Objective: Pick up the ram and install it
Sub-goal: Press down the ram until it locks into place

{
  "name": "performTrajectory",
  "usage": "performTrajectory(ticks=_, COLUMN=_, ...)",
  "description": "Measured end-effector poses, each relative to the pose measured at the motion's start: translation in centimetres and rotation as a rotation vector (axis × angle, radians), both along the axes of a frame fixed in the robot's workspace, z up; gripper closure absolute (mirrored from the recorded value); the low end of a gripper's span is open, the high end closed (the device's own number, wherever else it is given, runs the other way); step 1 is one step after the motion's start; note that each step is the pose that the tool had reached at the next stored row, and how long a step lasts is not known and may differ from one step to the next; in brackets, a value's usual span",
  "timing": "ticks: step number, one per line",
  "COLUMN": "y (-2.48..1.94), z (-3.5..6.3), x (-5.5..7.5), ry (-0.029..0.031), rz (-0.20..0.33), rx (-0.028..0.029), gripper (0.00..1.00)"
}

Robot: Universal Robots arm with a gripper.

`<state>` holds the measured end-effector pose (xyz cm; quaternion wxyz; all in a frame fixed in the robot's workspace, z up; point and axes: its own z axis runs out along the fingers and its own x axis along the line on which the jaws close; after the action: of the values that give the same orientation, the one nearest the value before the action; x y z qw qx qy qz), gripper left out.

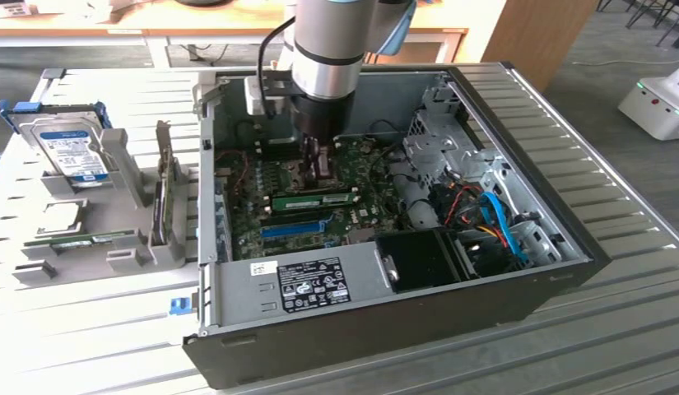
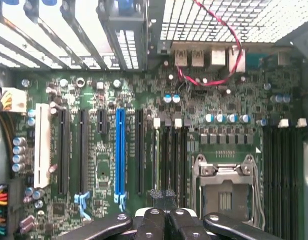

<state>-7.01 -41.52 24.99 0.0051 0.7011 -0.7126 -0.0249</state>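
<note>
The ram (image 1: 313, 199), a thin green stick with a white label, stands on edge in a slot on the motherboard inside the open computer case (image 1: 537, 280). In the wrist view the ram (image 2: 156, 155) shows edge-on as a greenish strip in the first of several black memory slots. My gripper (image 1: 320, 169) hangs inside the case just behind the ram, low over the board. Its black fingers (image 2: 154, 220) meet at the gripper (image 2: 166, 200) near the end of those slots, shut, with nothing visible between them.
A long blue slot (image 2: 119, 150) lies beside the memory slots and a bare CPU socket (image 2: 224, 185) on the other side. Outside the case, on the exterior view's left, a grey stand (image 1: 131, 247) holds a hard drive (image 1: 70, 148) and another green stick (image 1: 86, 240). Cables (image 1: 493, 222) fill the case's right.
</note>
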Motion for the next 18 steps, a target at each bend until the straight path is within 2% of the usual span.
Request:
performTrajectory(ticks=8, y=0.0, z=0.0, x=-0.9, ry=-0.0001, rz=0.0, rx=-0.0007, gripper=0.89)
performTrajectory(ticks=18, y=0.0, z=0.0, x=-1.1, ry=0.0, rz=0.0, rx=-0.0008, gripper=0.89)
